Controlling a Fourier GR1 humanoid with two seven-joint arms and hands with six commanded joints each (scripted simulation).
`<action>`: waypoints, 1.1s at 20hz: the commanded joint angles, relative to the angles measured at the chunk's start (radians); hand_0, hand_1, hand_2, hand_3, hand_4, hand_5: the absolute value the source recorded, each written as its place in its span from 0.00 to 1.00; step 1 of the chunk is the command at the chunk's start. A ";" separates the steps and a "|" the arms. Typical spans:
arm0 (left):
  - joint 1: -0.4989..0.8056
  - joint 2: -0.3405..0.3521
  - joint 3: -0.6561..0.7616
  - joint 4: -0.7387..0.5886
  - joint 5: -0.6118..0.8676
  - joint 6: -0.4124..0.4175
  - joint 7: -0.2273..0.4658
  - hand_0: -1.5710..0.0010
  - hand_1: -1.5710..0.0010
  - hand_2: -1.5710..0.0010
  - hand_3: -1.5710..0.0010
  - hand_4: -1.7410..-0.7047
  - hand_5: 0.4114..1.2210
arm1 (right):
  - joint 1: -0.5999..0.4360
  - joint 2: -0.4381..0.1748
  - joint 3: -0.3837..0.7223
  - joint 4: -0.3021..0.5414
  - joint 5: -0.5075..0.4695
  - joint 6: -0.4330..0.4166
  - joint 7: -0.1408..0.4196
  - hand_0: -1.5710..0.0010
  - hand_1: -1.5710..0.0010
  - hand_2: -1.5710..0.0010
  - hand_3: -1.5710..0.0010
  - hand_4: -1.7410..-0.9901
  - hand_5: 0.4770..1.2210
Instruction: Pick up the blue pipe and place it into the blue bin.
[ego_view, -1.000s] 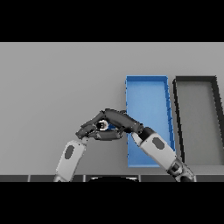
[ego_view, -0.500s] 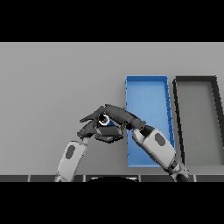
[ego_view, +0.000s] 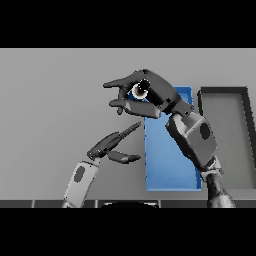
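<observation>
- Since the earlier frame the right hand (ego_view: 152, 92) has risen and swung toward the bin, carrying the pipe with it; the left hand (ego_view: 111, 147), which met it at the pipe before, has let go and now sits apart, lower down.
- The right hand's fingers (ego_view: 131, 106) and thumb curl round the pipe (ego_view: 140, 90), holding it off the table (ego_view: 55, 110).
- The pipe shows end-on as a pale ring with a dark hole, a bit of blue around it; most of its length is hidden inside the grip.
- Hand and pipe hover over the blue bin's (ego_view: 170, 170) far-left upper corner, at its left edge.
- The left hand is left of the bin, its fingers stretched out straight and relaxed, pointing toward the bin's left wall and holding nothing.
- A dark grey bin (ego_view: 227, 135) stands just right of the blue one.
</observation>
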 joint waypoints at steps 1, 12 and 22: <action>-0.007 0.004 0.005 0.011 -0.006 0.002 0.002 1.00 1.00 1.00 1.00 0.81 0.02 | -0.034 -0.027 -0.023 0.039 0.023 -0.015 0.000 0.00 0.00 0.00 0.00 0.00 1.00; 0.010 0.035 0.002 0.000 -0.016 -0.003 -0.052 1.00 1.00 1.00 1.00 0.84 0.01 | 0.190 -0.226 -0.152 0.179 0.068 -0.029 0.013 0.00 0.00 0.00 0.00 0.00 1.00; 0.028 0.021 -0.008 -0.012 -0.007 -0.002 -0.023 1.00 1.00 1.00 1.00 0.83 0.02 | 0.570 -0.296 -0.047 0.026 0.094 -0.229 0.103 0.00 0.00 0.00 0.00 0.00 1.00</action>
